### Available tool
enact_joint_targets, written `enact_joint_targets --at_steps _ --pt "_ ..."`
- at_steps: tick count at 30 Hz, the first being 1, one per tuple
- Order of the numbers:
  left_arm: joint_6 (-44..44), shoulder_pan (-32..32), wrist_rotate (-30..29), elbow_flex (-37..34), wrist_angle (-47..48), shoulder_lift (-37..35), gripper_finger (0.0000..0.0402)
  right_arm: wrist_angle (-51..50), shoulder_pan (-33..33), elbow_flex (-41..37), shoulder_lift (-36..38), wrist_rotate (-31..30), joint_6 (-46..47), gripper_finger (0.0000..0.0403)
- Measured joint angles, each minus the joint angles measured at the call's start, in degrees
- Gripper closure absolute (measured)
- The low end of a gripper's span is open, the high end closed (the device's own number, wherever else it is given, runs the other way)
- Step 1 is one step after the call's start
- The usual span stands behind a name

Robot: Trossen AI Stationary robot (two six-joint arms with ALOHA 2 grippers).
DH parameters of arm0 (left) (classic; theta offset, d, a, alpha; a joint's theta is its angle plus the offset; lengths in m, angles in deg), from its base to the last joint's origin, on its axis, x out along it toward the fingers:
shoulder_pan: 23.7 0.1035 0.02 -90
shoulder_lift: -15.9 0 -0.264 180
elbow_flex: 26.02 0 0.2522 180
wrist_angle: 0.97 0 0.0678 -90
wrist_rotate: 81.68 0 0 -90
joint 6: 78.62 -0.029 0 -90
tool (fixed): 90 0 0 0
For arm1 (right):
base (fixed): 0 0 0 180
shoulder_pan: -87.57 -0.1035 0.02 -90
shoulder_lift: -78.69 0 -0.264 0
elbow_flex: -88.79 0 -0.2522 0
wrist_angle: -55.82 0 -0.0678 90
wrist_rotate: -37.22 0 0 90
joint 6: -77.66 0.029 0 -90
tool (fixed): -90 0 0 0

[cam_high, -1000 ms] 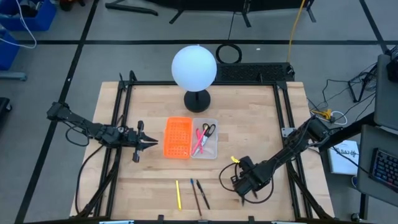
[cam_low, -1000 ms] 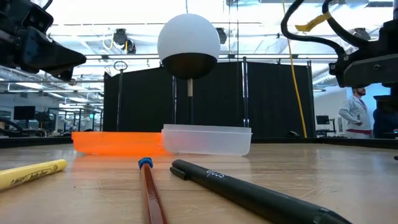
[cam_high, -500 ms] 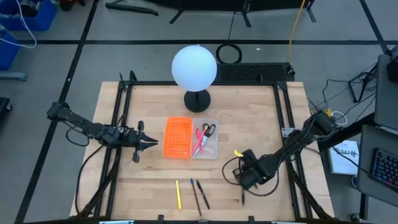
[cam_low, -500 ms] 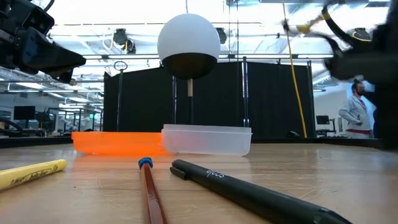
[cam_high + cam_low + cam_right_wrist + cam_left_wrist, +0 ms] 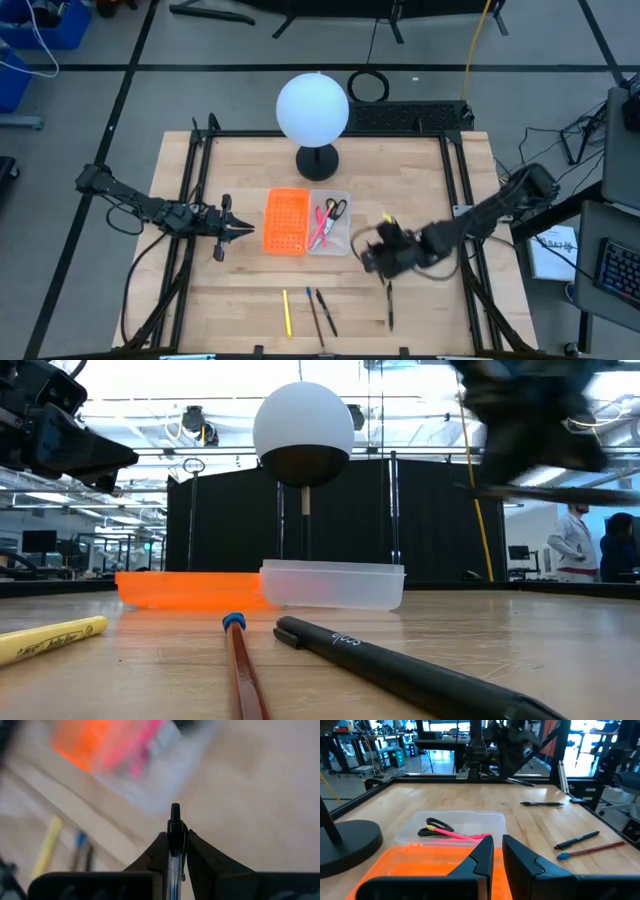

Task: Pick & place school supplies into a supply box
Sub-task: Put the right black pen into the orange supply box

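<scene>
One black pen (image 5: 174, 845) is clamped between the fingers of the right tool (image 5: 385, 258), raised over the tabletop (image 5: 400, 170) just right of the clear box (image 5: 341, 235). That box, mid-table, holds scissors (image 5: 335, 208) and a pink pen (image 5: 322, 226), with an orange tray (image 5: 285, 221) touching its left side. Four more pens lie near the front edge: yellow (image 5: 286, 312), blue-tipped (image 5: 313, 313), two black (image 5: 327, 311). Left of the tray hovers the left tool (image 5: 243, 230), nearly closed on nothing.

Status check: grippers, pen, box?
Right gripper shut on black pen, airborne beside clear box. Left gripper idle by orange tray. Four pens on table.
</scene>
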Motion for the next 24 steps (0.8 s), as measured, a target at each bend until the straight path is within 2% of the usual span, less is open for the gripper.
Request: enact_joint_targets --at_steps 6,10,14,20,24 --pt "-0.73 0.01 -0.01 0.00 -0.03 0.00 0.0353 19.09 12.83 0.02 0.92 0.93 -17.41 0.0363" --pt "-1.94 -0.01 -0.05 0.00 -0.03 0.00 0.0353 28.30 21.91 0.02 -1.36 7.24 -24.25 0.0364" --pt "-2.77 0.01 -0.03 0.00 -0.01 0.00 0.0353 32.42 29.04 0.04 -5.23 15.59 -26.29 0.0365" --pt "-5.47 0.01 -0.01 0.00 0.22 0.00 0.0353 37.21 33.43 0.04 -14.54 25.55 -26.58 0.0365" --pt "-5.70 0.00 -0.01 0.00 0.99 0.00 0.0353 37.72 33.90 0.28 -19.20 26.88 -26.87 0.0369"
